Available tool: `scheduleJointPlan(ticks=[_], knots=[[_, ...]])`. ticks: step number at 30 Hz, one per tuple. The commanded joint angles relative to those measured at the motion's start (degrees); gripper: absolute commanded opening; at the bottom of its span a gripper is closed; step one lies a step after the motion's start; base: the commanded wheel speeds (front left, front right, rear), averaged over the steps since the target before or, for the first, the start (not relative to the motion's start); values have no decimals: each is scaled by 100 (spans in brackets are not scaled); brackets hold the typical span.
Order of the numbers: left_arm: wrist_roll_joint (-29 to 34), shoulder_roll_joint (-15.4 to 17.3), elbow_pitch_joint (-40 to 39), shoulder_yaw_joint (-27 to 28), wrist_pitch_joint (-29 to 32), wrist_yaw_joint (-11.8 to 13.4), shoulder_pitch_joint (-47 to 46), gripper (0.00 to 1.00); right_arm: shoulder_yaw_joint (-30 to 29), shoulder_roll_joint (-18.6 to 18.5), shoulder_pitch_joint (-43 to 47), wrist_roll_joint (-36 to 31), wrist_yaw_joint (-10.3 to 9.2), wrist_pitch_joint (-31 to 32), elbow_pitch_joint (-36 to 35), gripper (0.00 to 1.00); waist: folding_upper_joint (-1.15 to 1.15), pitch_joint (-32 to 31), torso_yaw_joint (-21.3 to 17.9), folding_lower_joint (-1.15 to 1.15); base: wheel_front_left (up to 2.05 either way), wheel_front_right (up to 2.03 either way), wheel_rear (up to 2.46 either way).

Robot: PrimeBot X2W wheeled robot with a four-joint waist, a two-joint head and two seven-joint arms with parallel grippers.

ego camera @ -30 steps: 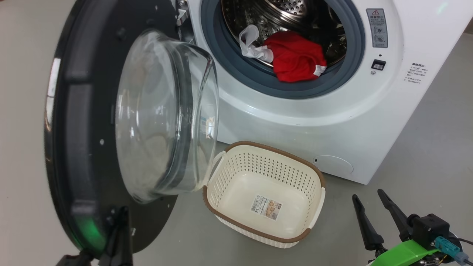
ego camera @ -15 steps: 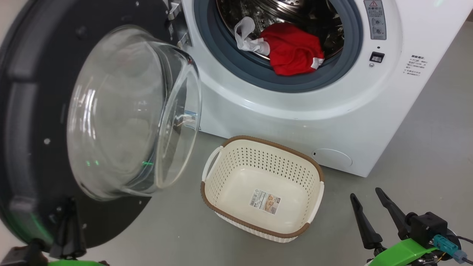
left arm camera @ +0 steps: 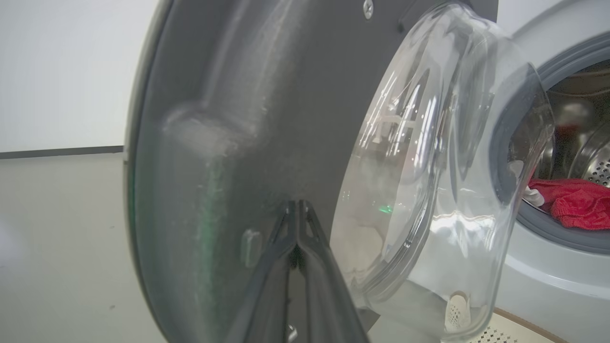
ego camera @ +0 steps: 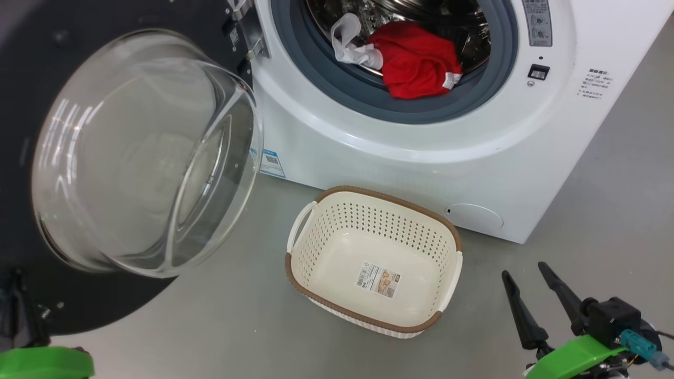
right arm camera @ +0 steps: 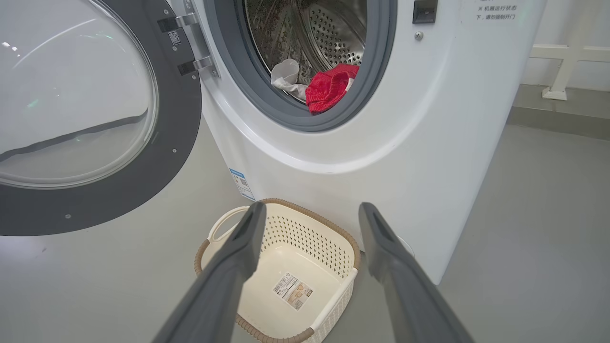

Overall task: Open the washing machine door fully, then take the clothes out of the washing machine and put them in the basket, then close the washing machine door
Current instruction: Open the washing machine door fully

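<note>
The washing machine door (ego camera: 142, 152) stands swung wide to the left, its glass bowl facing me and its black frame (right arm camera: 176, 119) around it. My left gripper (left arm camera: 296, 204) is shut, its tips against the door's dark inner face (left arm camera: 228, 119). Inside the white washing machine (ego camera: 395, 168) red clothes (ego camera: 416, 60) and a small white cloth (ego camera: 347, 39) lie on the grey ring at the drum's mouth (right arm camera: 329, 88). The cream basket (ego camera: 368, 226) sits on the floor below, with nothing in it but its label. My right gripper (ego camera: 524, 269) hovers open to the basket's right, aimed over it (right arm camera: 312, 207).
A blue sticker (ego camera: 269, 163) marks the machine's lower front beside the door hinge. Grey floor (ego camera: 621, 210) spreads to the machine's right and in front of the basket. A white rail (right arm camera: 567, 52) stands by the far wall.
The door has swung further open to the left, and my left gripper has gone left with it. The head view shifted a little. The right gripper, basket and clothes stay put.
</note>
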Motion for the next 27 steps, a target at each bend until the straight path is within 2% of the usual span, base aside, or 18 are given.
scheduleJointPlan(ticks=[1,15,27], knots=[[53,332,-10,334,-29,-28,-264,0,117,-101,-227,-65,36,-54,-152,100,0,29,-2,0,0,0,0],[277,681,1049,825,-29,-346,-1087,0,244,-203,-381,-69,36,-54,-142,100,0,310,-134,0,0,0,0],[502,1107,1717,1262,-29,-422,-1745,0,245,-295,-521,-109,36,-54,-205,100,0,669,-230,0,0,0,0]])
